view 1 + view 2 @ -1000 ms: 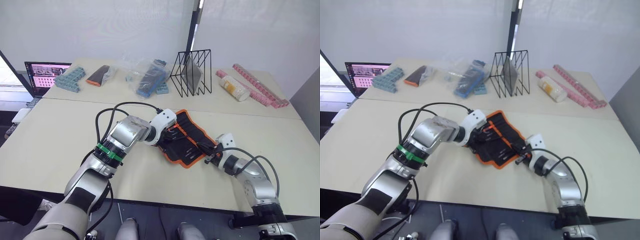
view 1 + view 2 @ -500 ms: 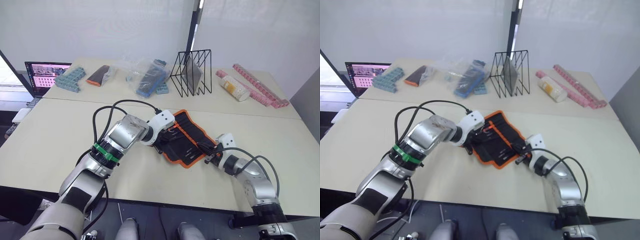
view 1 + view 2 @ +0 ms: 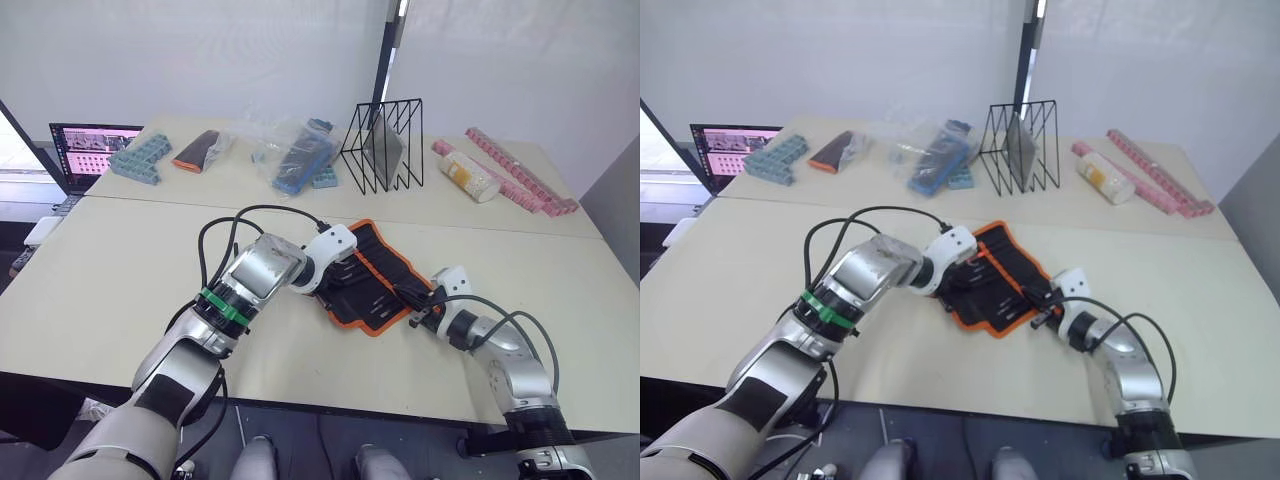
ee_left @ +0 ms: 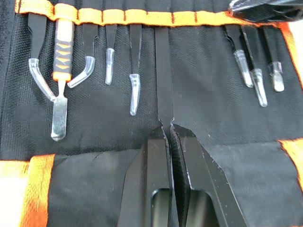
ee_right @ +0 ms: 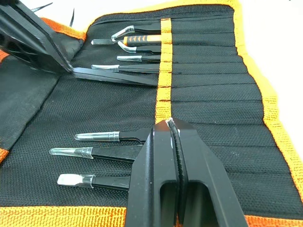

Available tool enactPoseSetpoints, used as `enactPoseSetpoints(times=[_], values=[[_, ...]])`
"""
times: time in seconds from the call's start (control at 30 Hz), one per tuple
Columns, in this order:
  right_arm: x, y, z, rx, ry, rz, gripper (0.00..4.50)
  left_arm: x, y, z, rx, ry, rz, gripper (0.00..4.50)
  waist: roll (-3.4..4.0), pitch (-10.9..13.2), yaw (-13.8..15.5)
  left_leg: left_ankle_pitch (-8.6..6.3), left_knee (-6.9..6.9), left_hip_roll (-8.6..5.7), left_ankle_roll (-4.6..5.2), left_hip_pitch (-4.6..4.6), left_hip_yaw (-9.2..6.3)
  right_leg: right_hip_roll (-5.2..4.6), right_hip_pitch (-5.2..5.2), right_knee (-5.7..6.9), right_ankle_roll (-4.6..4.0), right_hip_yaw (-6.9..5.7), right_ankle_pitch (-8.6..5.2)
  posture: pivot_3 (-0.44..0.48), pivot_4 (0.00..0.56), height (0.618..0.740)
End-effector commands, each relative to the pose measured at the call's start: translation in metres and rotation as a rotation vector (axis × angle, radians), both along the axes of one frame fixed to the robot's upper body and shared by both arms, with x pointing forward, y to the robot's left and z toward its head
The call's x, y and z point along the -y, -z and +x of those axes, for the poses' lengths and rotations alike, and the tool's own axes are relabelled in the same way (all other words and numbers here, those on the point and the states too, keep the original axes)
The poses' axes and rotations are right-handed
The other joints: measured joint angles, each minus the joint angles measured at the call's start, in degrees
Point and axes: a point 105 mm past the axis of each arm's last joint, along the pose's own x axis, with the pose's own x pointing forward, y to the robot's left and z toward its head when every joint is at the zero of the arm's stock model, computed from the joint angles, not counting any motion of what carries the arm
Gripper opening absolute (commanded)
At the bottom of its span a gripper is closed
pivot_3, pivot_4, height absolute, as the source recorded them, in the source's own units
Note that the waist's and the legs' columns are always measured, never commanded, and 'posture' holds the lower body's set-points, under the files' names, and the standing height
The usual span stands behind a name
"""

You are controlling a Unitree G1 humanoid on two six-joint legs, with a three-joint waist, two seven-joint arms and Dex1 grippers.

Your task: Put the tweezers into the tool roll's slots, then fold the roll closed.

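Your roll (image 3: 372, 279) lies open near the middle of the table (image 3: 120, 260), tilted, with its slots (image 5: 208, 94) facing up. Your left gripper (image 4: 167, 131) is over the roll's left part, jaws pinched on the end of one bare tweezer (image 4: 163, 75) whose other end runs under the orange band (image 4: 142, 17) into a slot. To either side of it, other tweezers (image 4: 135, 85) with clear tip caps already sit in their slots, along with an orange-handled tool (image 4: 60, 85).

Your right gripper (image 5: 169, 124) rests at the roll's right side, jaws closed together with nothing visible between them, tips against the orange band. Three capped tweezers (image 5: 94, 152) lie just beside it.

A wire rack (image 3: 383, 146) stands far behind the roll.
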Motion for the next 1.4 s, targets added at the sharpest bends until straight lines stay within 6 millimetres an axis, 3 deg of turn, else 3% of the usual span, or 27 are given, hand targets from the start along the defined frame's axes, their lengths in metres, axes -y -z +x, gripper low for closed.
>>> enactPoseSetpoints(times=[0.03,0.17,0.4,0.57,0.77,0.97,1.13,1.2,1.23,1.4], values=[[0.007,0.020,-0.003,-0.086,0.025,-0.034,0.00,0.018,-0.017,0.009,0.066,0.051,-0.077,0.04,0.00,0.00,0.00,0.00,0.00,0.00,0.00,0.00,0.00,0.00,0.00,-0.01,0.00,0.00,0.00,0.000,0.150,0.734],[0.004,0.021,-0.002,-0.088,0.020,-0.034,0.00,0.030,-0.006,0.017,0.091,0.092,-0.085,0.04,0.00,0.00,-0.06,0.00,0.00,0.00,0.00,-0.01,0.00,0.00,0.00,-0.01,0.00,-0.01,0.00,0.000,0.150,0.734],[0.004,0.023,-0.003,-0.090,0.024,-0.036,0.00,0.049,-0.014,0.038,0.239,0.115,-0.115,0.04,0.00,0.00,0.07,0.00,0.03,-0.03,0.01,-0.06,-0.01,0.00,0.00,-0.04,0.00,-0.01,0.00,0.000,0.150,0.734],[0.003,0.022,-0.004,-0.087,0.027,-0.034,0.00,0.061,-0.010,0.039,0.272,0.137,-0.113,0.04,0.01,0.00,0.07,0.01,0.04,-0.05,0.01,-0.09,-0.02,0.00,-0.01,-0.04,0.04,-0.01,-0.02,0.000,0.150,0.734],[0.003,0.022,-0.005,-0.089,0.033,-0.032,0.00,0.060,-0.008,0.042,0.292,0.142,-0.106,0.04,0.02,-0.01,0.14,0.01,0.05,-0.08,0.02,-0.14,-0.06,0.00,-0.01,-0.07,0.04,-0.01,-0.02,0.000,0.150,0.734],[0.001,0.023,-0.003,-0.093,0.030,-0.033,0.00,0.047,-0.012,0.046,0.267,0.123,-0.117,2.01,0.02,-0.01,0.00,0.01,0.04,-0.09,0.02,-0.14,-0.10,0.01,-0.01,-0.05,0.05,-0.02,-0.03,0.000,0.150,0.734],[0.001,0.024,-0.002,-0.095,0.027,-0.036,0.00,0.020,-0.022,0.050,0.275,0.114,-0.079,3.66,0.11,0.02,-0.69,0.03,0.02,-0.08,0.02,-0.14,-0.11,0.03,-0.06,-0.01,0.04,-0.02,-0.02,0.000,0.150,0.734],[0.004,0.024,0.000,-0.095,0.034,-0.039,0.00,0.010,-0.036,0.045,0.272,0.127,-0.111,4.29,0.24,0.01,-0.68,0.04,-0.03,-0.08,0.01,-0.12,-0.17,0.06,-0.09,0.08,0.04,-0.01,-0.03,0.000,0.150,0.734],[0.005,0.024,0.001,-0.095,0.037,-0.041,0.00,0.003,-0.044,0.040,0.272,0.134,-0.121,4.45,0.26,0.02,-0.57,0.04,-0.04,-0.08,0.01,-0.10,-0.17,0.05,-0.08,0.12,0.04,-0.01,-0.03,0.000,0.150,0.734],[0.006,0.023,0.006,-0.093,0.028,-0.049,0.00,-0.035,-0.070,0.025,0.299,0.083,-0.167,4.45,0.29,0.03,-0.12,0.06,0.04,-0.08,-0.02,-0.12,-0.18,0.03,0.01,0.11,0.04,-0.02,-0.02,0.000,0.150,0.734]])
